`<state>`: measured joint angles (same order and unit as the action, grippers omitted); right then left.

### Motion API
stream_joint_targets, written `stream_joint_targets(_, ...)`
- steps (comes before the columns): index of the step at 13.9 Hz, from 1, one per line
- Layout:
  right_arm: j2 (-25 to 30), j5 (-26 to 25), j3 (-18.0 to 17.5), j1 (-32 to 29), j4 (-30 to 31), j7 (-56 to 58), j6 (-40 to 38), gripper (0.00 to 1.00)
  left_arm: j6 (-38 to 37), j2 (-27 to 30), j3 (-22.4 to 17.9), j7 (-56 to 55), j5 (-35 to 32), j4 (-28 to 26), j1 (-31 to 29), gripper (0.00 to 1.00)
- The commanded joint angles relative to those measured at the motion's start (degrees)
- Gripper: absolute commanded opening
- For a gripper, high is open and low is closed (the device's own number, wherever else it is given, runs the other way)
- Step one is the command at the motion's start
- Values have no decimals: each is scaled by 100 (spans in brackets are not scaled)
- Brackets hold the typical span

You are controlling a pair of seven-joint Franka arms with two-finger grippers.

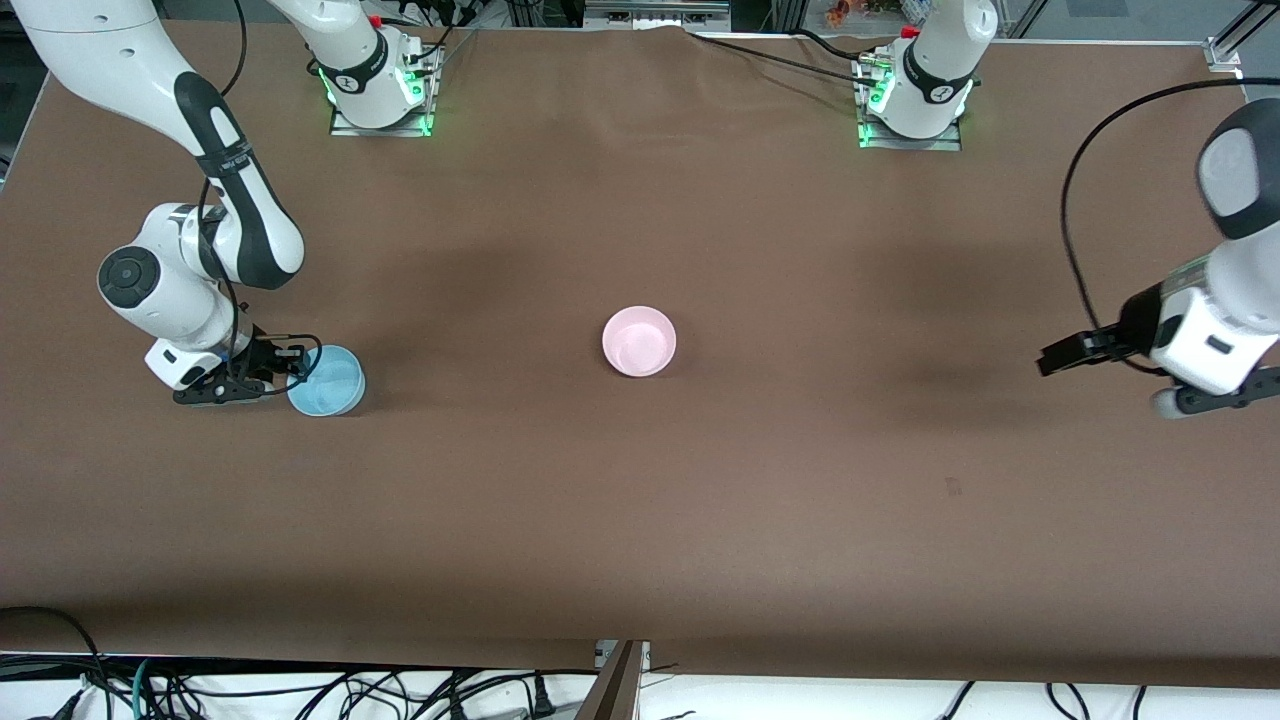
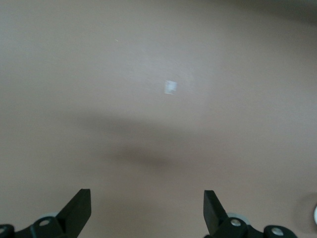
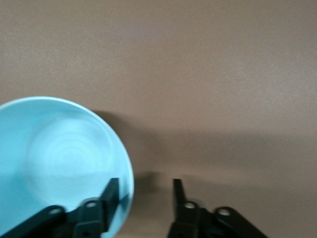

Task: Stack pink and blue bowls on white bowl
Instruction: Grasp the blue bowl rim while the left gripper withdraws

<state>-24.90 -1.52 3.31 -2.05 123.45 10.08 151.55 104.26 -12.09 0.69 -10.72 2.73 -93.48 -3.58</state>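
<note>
Straddling the rim of the blue bowl at the right arm's end of the table, the right gripper has one finger inside the bowl and the other outside its wall; a gap shows between the outer finger and the wall, so the bowl is not yet clamped. The blue bowl sits upright on the brown table. Near the middle of the table stands the pink bowl, upright, empty and well apart from the blue one and from both arms. At the left arm's end, the left gripper hangs above bare tabletop with its fingers spread wide and nothing between them; this arm is drawing away. No white bowl shows in any view.
</note>
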Motion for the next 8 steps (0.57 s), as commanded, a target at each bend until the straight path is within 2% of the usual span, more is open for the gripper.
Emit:
stream_joint_targets(1,108,-15,-23,-50,162,64,85,26,-308,399,62,323,-342,-135,-195,100)
stream_joint_targets(3,108,-7,-32,-50,153,20,67,0,-528,549,62,806,-711,-118,-222,100)
stream_joint_targets(6,161,11,-111,-24,83,-303,-3,0,-889,646,158,853,-713,128,-248,100)
stream_joint_targets(8,213,11,-382,3,-144,-804,-413,0,-1074,681,343,652,-861,207,-257,100)
